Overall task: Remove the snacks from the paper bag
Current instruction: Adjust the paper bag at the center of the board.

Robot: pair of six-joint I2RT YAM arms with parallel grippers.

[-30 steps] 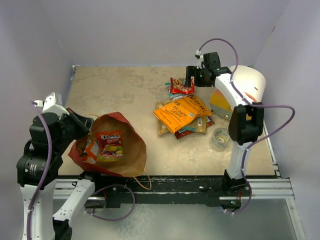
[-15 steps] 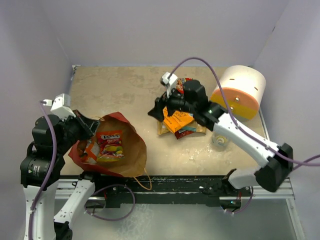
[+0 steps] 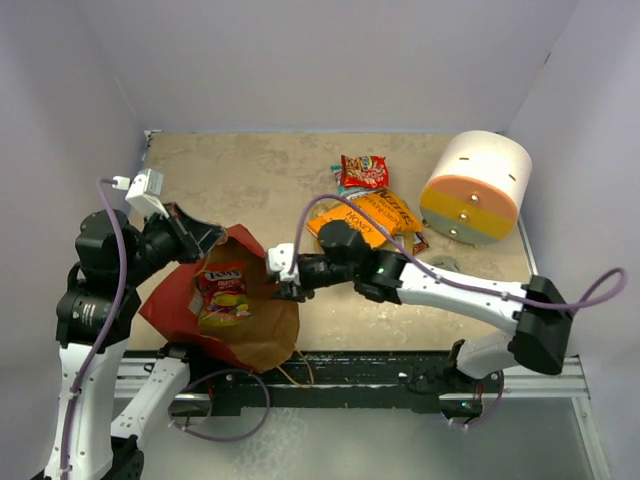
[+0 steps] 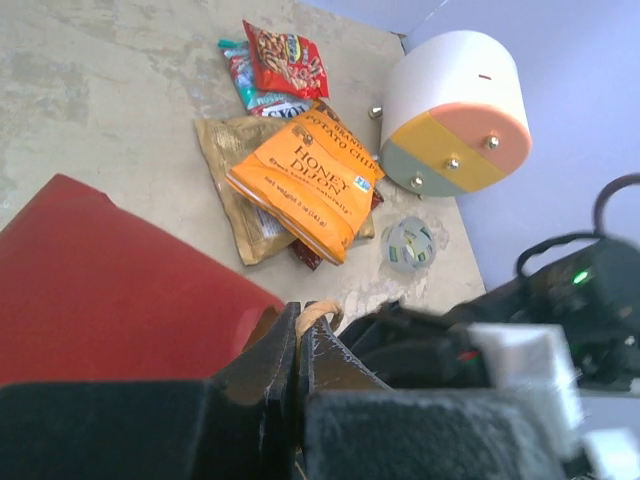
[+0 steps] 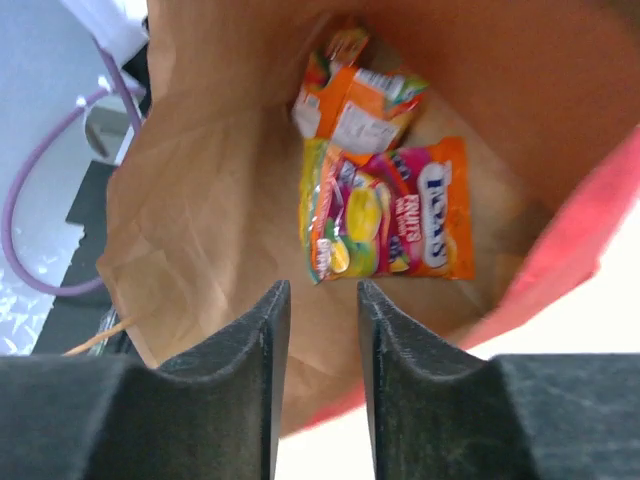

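Observation:
The paper bag (image 3: 255, 322), red outside and brown inside, lies open at the front left. My left gripper (image 3: 205, 238) is shut on its tan string handle (image 4: 322, 320) and holds the rim up. Inside lies a multicoloured candy pack (image 3: 225, 292), with an orange packet (image 5: 360, 95) deeper in the bag (image 5: 190, 200). My right gripper (image 3: 278, 285) is at the bag's mouth. Its jaws (image 5: 322, 290) stand partly open with nothing between them, just short of the candy pack (image 5: 385, 220). More snacks (image 3: 365, 222) are piled on the table.
A white cylinder (image 3: 475, 185) with an orange and yellow band stands at the back right. A small clear tape roll (image 4: 408, 243) lies near it. A red snack packet (image 3: 362, 172) sits behind the pile. The right arm (image 4: 480, 340) stretches across the table's front.
My right arm swung from over the snack pile to the bag's mouth, and its jaws narrowed. The left gripper shifted the bag's rim.

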